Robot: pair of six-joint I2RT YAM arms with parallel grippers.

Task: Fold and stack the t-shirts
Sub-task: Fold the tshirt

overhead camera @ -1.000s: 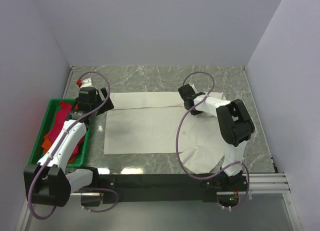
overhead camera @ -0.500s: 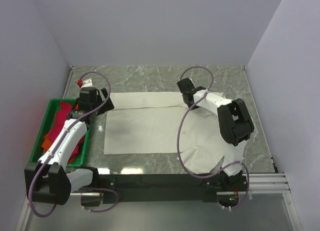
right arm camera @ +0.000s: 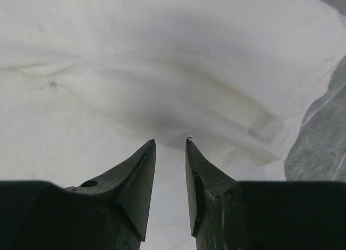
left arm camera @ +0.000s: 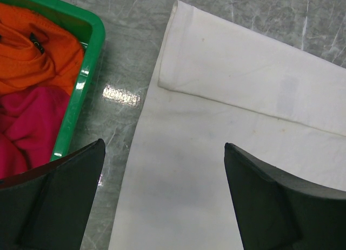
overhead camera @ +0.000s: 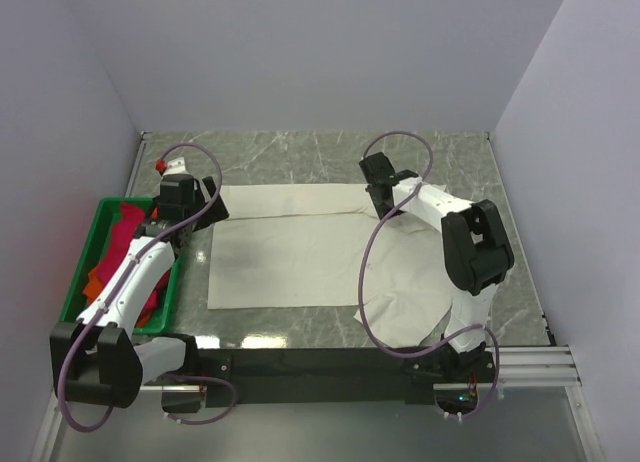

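Observation:
A large cream t-shirt [overhead camera: 290, 257] lies spread flat on the marble table, its far edge folded over into a band [left arm camera: 238, 77] and a sleeve at the near right. My left gripper [overhead camera: 205, 207] [left arm camera: 165, 201] hangs open wide above the shirt's left edge, holding nothing. At the shirt's far right end my right gripper [overhead camera: 378, 187] [right arm camera: 170, 142] sits low over the wrinkled cloth [right arm camera: 162, 71], jaws slightly parted with nothing pinched between them. Crimson-pink [left arm camera: 27, 120] and orange [left arm camera: 38, 50] t-shirts lie bunched in the crate.
A green plastic crate [overhead camera: 85, 247] [left arm camera: 81, 93] stands at the table's left edge, close beside the left arm. Bare marble [right arm camera: 319, 152] shows to the right of the shirt's sleeve. Walls close in the table on the left, far and right sides.
My right wrist has shifted a little toward the far side over the shirt's right end. The left arm and the shirt's outline have stayed put.

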